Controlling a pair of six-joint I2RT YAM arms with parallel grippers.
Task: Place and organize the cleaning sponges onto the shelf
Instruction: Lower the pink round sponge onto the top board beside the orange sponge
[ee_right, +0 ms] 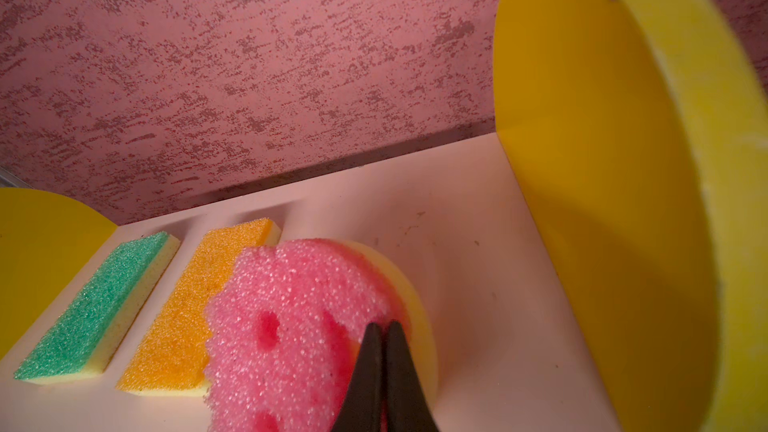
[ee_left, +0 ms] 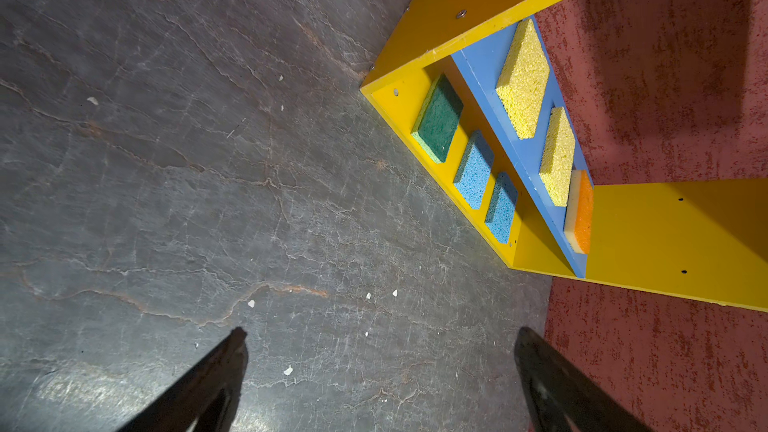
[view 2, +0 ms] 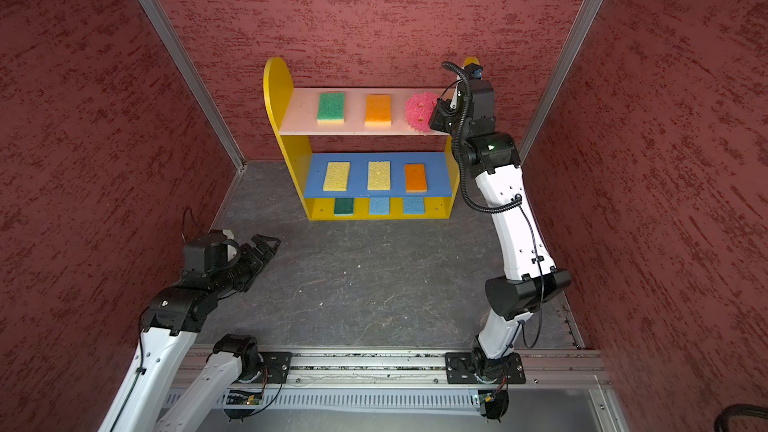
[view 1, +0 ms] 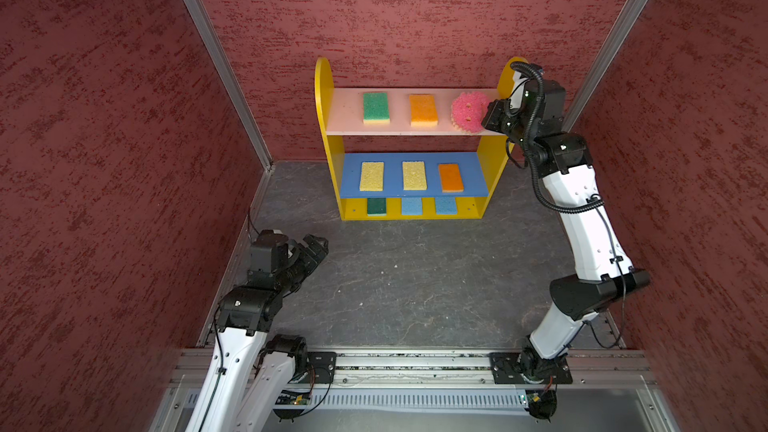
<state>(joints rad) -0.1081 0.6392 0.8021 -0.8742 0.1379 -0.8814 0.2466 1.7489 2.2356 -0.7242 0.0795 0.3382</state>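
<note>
Sponges, all nine, sit on the small three-tier shelf (view 1: 328, 147) with yellow round-topped side panels, at the back of the dark grey counter (view 1: 415, 284).

Right claw (ee_right: 384, 328): you have its black fingers pressed together, only a sliver between them. The tips lie on the top face of the round pink scalloped foam sponge (ee_right: 291, 326), near the edge closest to the right side panel. Whether any foam is nipped between them cannot be told.

Left claw (ee_left: 381, 332): spread wide, empty, hanging over bare counter at front left, well apart from the shelf.

Pink sponge: right end of the pink top board (view 1: 345, 118). Its coarse pink face is up with pale yellow backing beneath, and two punched holes line up front to back in both top views.

Same board: green-topped rectangular sponge (view 1: 376, 108) at left, orange-topped rectangular sponge (view 1: 423, 110) in the middle, both with yellow undersides.

Blue middle board (view 1: 473, 176): two pale yellow rectangular sponges (view 1: 371, 176) (view 1: 414, 175), then a second orange sponge (view 1: 451, 177) at right.

Yellow base (view 1: 353, 209): dark green sponge (view 1: 376, 206), then two blue sponges (view 1: 411, 206) (view 1: 446, 205). From above only their front ends show under the blue board.

Axis: every rectangle lies flat, long axis front to back, parallel to its neighbours with gaps between.
</note>
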